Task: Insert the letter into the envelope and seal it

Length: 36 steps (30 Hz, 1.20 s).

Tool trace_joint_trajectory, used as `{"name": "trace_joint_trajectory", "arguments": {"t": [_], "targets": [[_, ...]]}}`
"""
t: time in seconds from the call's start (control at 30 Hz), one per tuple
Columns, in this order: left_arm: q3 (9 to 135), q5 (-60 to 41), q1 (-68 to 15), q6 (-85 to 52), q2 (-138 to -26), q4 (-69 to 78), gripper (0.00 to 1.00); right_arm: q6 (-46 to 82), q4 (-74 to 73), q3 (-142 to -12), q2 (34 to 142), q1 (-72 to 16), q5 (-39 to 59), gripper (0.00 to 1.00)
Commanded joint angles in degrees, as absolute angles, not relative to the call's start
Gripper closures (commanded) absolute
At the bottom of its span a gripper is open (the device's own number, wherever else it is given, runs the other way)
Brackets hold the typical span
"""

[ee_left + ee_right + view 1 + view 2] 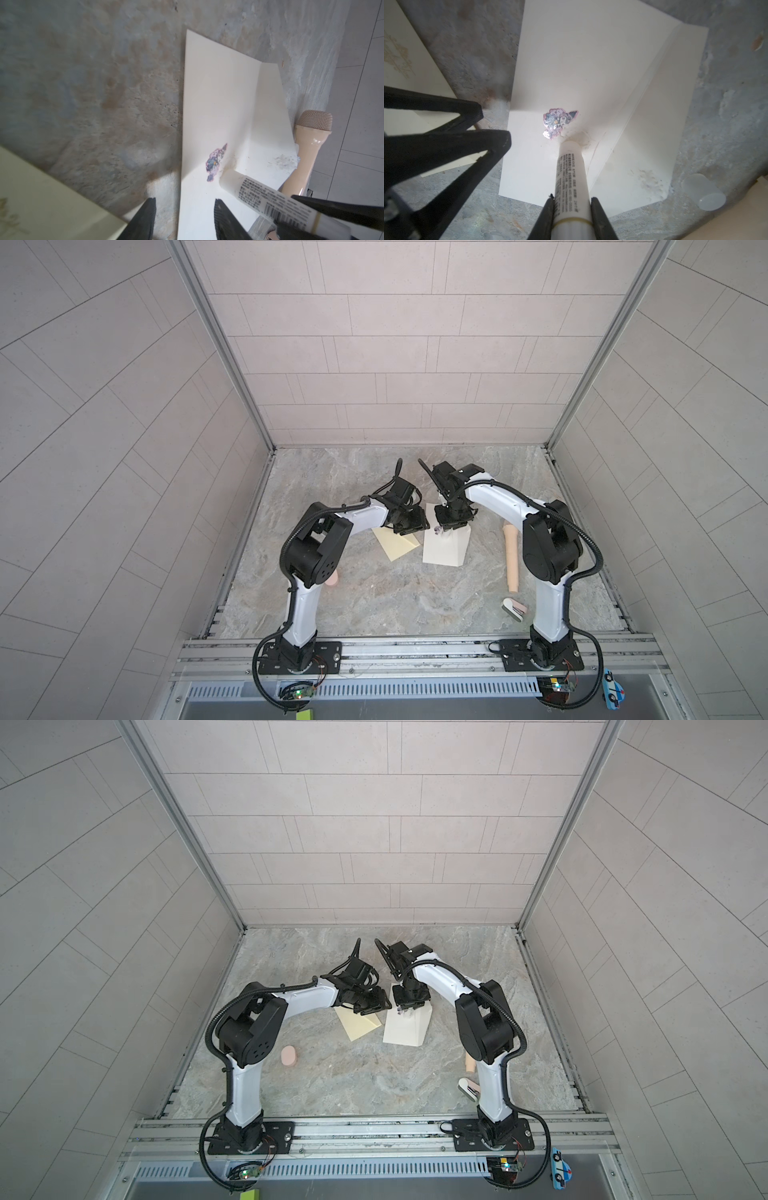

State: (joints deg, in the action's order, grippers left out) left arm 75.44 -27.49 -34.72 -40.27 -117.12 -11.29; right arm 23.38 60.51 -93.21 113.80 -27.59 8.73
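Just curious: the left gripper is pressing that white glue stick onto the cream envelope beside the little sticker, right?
Not the left: the right gripper holds the glue stick, its tip pressed onto the envelope beside the sticker, as the right wrist view shows.

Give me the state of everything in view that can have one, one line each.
envelope: flap open, unsealed
glue stick: uncapped, tip pressed on the envelope beside its mark
cap: off, lying beside the envelope
right tool: shut on the glue stick
left tool: open, empty
yellow paper: lying flat, apart from the envelope
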Motion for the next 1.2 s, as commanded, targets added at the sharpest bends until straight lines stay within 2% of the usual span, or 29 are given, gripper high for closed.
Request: {"name": "trace_joint_trajectory", "arguments": {"t": [0.0,0.27,0.4,0.53,0.63,0.77,1.17], "targets": [[77.12,-28.39,-35.28,-38.28,-119.16,-13.27,0.48,24.85,59.15,-92.65,115.75,-27.69,8.49,1.0],[77.56,-33.43,-35.51,-38.76,-121.76,-8.5,0.48,26.62,56.42,-89.89,115.34,-27.59,10.27,1.0],[77.6,-33.75,-35.49,-39.61,-122.34,-7.09,0.53,27.39,55.22,-88.96,115.09,-27.81,10.23,1.0],[77.61,-33.45,-35.54,-40.25,-122.78,-6.24,0.67,28.14,54.54,-88.08,114.88,-28.41,9.55,1.0],[77.43,-32.63,-35.54,-40.68,-122.91,-6.15,0.88,28.63,53.65,-86.7,114.2,-29.0,8.64,1.0],[76.96,-30.77,-35.51,-41.22,-122.79,-6.15,0.99,29.61,52.31,-84.59,113.53,-30.42,7.08,1.0],[75.42,-27.38,-35.34,-40.4,-120.06,-8.98,1.0,32.17,54.53,-82.26,113.38,-31.08,-7.11,1.0]]}}
